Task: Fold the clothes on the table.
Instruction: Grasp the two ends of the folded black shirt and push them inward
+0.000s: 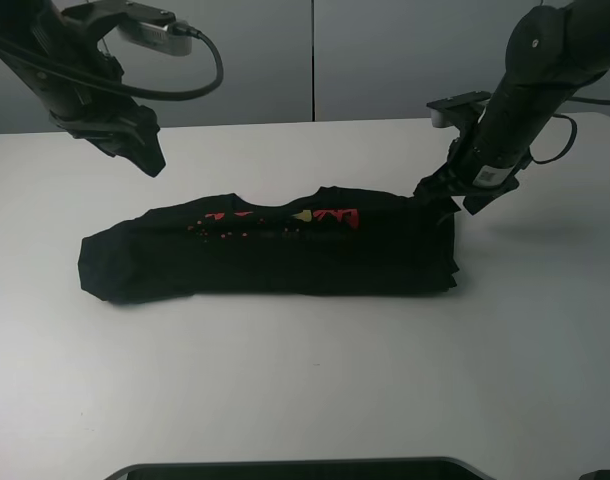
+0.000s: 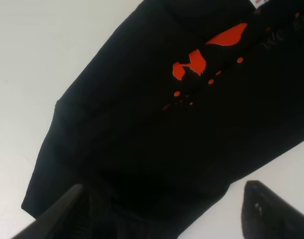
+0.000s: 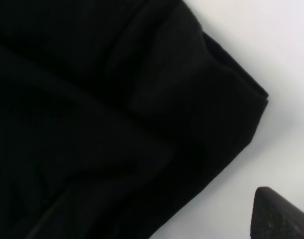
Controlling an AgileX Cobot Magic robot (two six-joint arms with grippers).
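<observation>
White table (image 1: pixel 305 400) carries the black T-shirt (image 1: pixel 275 255) near its middle, well clear of every edge. The shirt lies as a narrow, layered band. Its long axis runs left to right in the exterior high view, roughly parallel to the near table edge. The collar points to the far edge.

Right gripper (image 1: pixel 440 195) is low at the band's right end, at the far corner. Its jaws are spread, with cloth between them and not yet pinched. Left gripper (image 1: pixel 150 160) hangs above the left end, jaws also spread and empty.

The step in hand appears to be the end-over-end fold. Recommended procedure:
- Take all stacked layers at the corner.
- Lift only enough to clear.
- Carry along the long axis, keeping long edges aligned.

The red print (image 1: pixel 285 220) faces up.
</observation>
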